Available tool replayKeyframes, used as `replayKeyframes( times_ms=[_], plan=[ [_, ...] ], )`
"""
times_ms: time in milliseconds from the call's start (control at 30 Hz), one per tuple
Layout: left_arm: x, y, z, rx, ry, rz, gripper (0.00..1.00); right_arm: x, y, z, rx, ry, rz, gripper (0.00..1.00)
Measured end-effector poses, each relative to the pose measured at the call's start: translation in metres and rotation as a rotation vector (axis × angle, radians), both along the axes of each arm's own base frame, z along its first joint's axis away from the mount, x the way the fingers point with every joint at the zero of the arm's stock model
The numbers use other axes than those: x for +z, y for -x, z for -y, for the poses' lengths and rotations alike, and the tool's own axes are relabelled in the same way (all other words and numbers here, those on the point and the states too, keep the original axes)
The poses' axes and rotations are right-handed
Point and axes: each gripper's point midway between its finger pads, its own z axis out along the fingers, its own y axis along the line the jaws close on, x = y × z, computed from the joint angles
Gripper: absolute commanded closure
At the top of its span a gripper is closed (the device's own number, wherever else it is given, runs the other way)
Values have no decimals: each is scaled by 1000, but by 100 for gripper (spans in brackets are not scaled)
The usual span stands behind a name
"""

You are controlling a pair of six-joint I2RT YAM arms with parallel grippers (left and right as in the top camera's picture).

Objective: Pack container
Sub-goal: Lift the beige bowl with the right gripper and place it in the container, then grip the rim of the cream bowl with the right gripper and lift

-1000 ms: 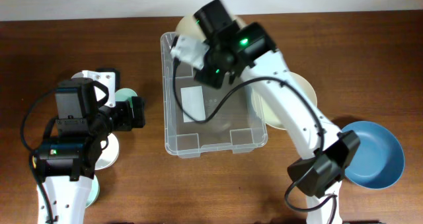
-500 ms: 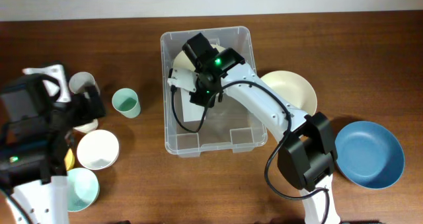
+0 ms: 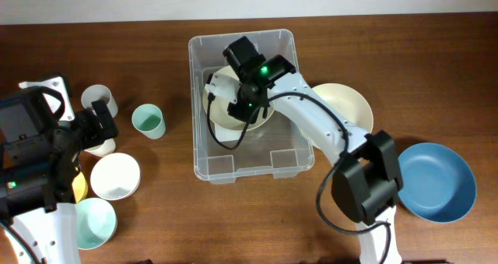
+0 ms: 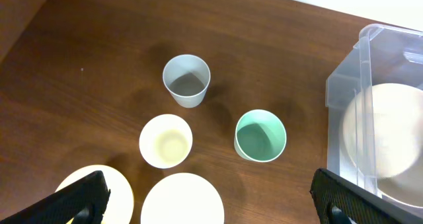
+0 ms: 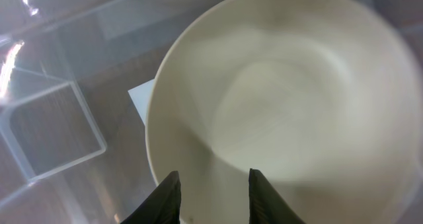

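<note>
The container (image 3: 233,169) is a clear plastic bin at the table's middle back; its corner also shows in the left wrist view (image 4: 344,85). A cream bowl (image 3: 250,117) lies inside it, upright, and fills the right wrist view (image 5: 284,92). My right gripper (image 3: 233,100) reaches into the bin over the bowl's right part. Its fingers (image 5: 213,191) are apart, with the bowl's inside surface showing between them. My left gripper (image 4: 211,201) is wide open and empty above the cups on the left (image 3: 99,128).
Left of the bin stand a grey cup (image 4: 187,80), a green cup (image 4: 260,135), a small cream cup (image 4: 166,141), a white bowl (image 3: 115,176) and a teal bowl (image 3: 92,221). Right of the bin are a large cream bowl (image 3: 346,108) and a blue bowl (image 3: 440,181).
The right arm brought the cream bowl from the bin's far rim down into the bin, where it now lies flat. The left arm pulled back to the left, uncovering the cups.
</note>
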Motion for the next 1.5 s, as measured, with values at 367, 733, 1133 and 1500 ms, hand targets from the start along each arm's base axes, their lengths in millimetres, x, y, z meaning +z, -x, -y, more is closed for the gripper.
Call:
replayKeyframes(
  times_ms=[367,733,1133,1500],
  plan=[
    [0,0,0,0,0,0,1,228,-31,162,-970,-328,269,45],
    [0,0,0,-1,0,1,1,88,-18,330,-1688,-191,-146,18],
    [0,0,1,-6,5,1,1,-50,3,349,-1531,-235,-409,17],
    [0,-1,3,-12,11,3,0,-86,3,328,-1436,-326,-463,43]
  ],
)
